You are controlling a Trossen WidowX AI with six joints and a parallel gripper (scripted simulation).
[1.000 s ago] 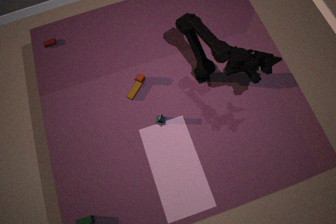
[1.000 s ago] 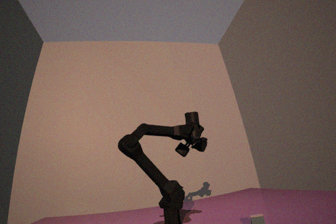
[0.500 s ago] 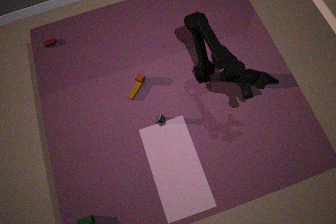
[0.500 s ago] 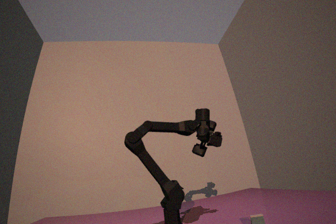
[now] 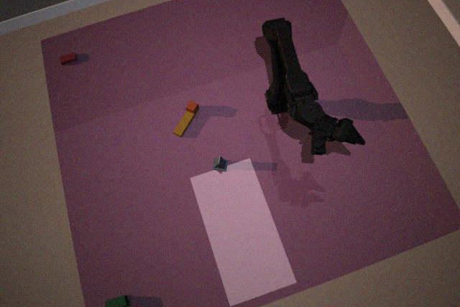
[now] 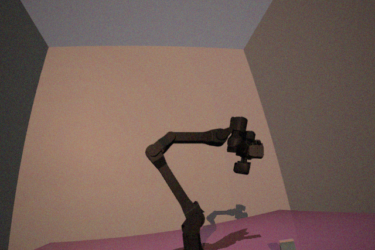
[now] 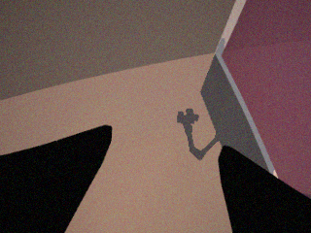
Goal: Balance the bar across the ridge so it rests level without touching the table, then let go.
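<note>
Arm [image 5: 287,73] and gripper [image 5: 343,136] showing matt dark finish, no gloss. Purple mat [image 5: 129,203] looking flat, dull, with a paler matt patch [image 5: 241,229]. Bar [image 5: 184,121], ridge [image 5: 220,163] reading smooth, matt; material unclear.
</note>
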